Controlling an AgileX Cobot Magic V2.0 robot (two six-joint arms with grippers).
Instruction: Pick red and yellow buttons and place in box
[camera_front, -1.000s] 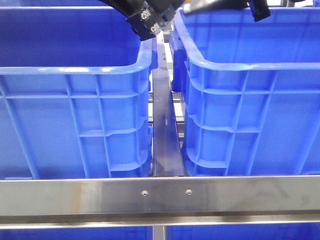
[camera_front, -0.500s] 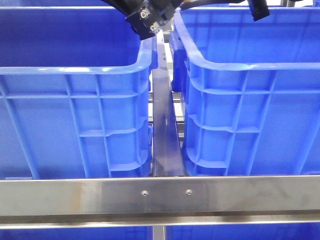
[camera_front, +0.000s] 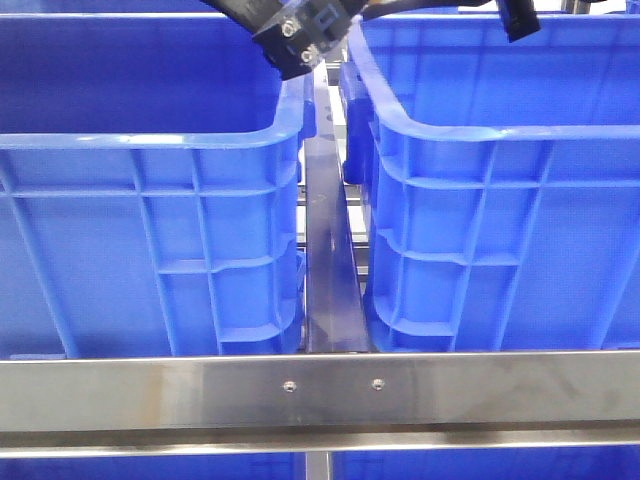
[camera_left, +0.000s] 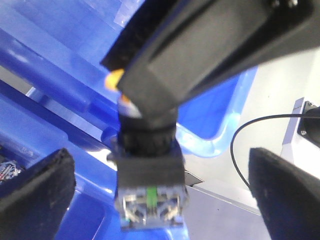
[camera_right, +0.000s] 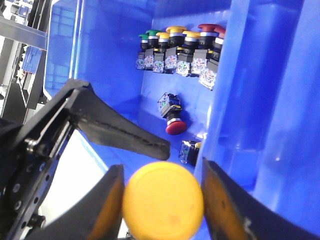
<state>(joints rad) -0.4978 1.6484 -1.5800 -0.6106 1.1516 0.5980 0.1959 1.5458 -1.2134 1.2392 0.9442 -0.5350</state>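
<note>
In the front view 2 blue crates stand side by side behind a steel crossbar (camera_front: 320, 395), with a narrow metal rail (camera_front: 328, 250) running between them. Of the arms, only dark hardware shows at the top edge, over the inner corner of the left crate (camera_front: 150, 230) and over the right crate (camera_front: 500, 220). In the right wrist view, the right gripper (camera_right: 162, 200) is clamped on a yellow button (camera_right: 163, 200), its round domed cap sitting between the 2 fingers. Beyond it, inside a blue crate, a row of buttons with green, yellow and red caps (camera_right: 177, 50) lines the far wall, a loose red button (camera_right: 172, 117) lies on the floor, and another yellow-capped one (camera_right: 190, 151) lies near it. In the left wrist view, the left gripper (camera_left: 160, 200) has its 2 black pads spread wide apart, and the yellow button's black body and contact block (camera_left: 150, 195), held by the other arm's finger, hang between them without touching either pad.
</note>
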